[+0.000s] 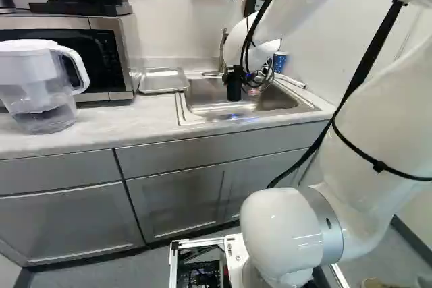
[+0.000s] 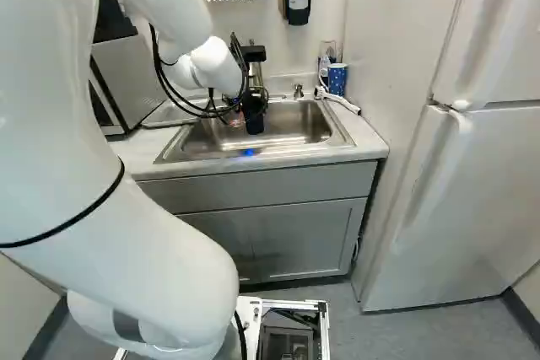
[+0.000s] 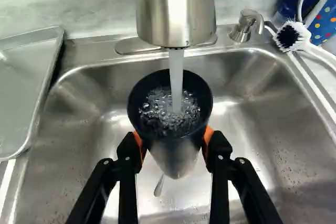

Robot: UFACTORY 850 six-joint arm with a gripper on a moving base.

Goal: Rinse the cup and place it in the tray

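In the left base view, the tray lies left of the sink. Over the basin, the gripper is clamped on the cup, 2 orange pads against opposite sides below its rim, under running water. Probably stiff, it should feel slippery and heavier with water; those 2 sides suit a firm hold. Farther right sits 1 brush.

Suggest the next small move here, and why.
I'd probably tip the cup to pour it out over the sink: the gripper holds it mouth up under running water, churning water stands inside, and the basin lies below.
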